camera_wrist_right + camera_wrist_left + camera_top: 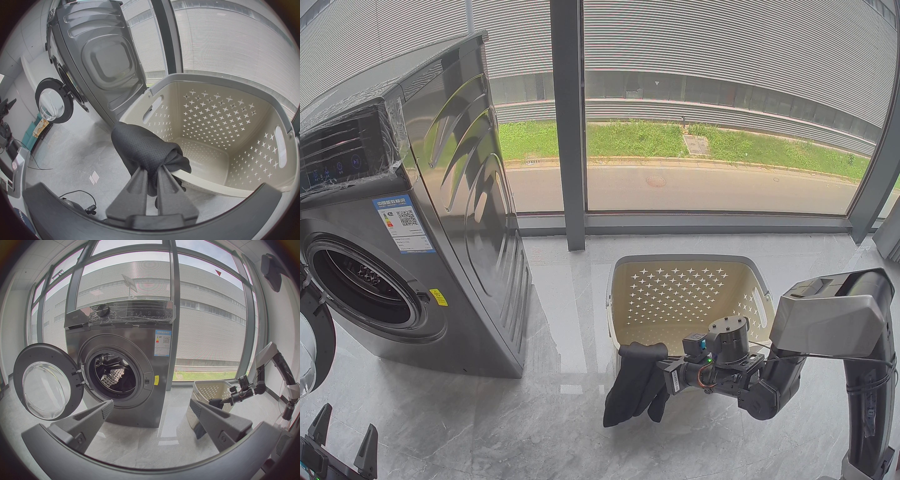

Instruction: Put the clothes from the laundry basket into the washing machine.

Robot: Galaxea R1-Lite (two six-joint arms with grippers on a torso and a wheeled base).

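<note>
— Gripping what, and where is it?
— Black garment (634, 381), bunched at one end. The fingers of my right end effector (669, 375) are clamped tight on it. It hangs just outside the near corner of the laundry basket (687, 261), over the floor. Can't tell if it brushes the rim.
— Risks from here?
— The pinch is on a small bunch and a long tail dangles. My guess is it could slip out on a fast swing. The tail could also drag the floor, or snag the rim and tug the basket.
— And at the machine?
— The washing machine (462, 237) is well apart, on my left, with its door (47, 383) swung wide. The tail may drape over the lip of the drum opening (365, 287) instead of going in. The door is on the far side of the opening, but my arm could still knock it. My left end effector (344, 440) sits low near that door, fingers spread wide and holding nothing. The two arms could cross there.
</note>
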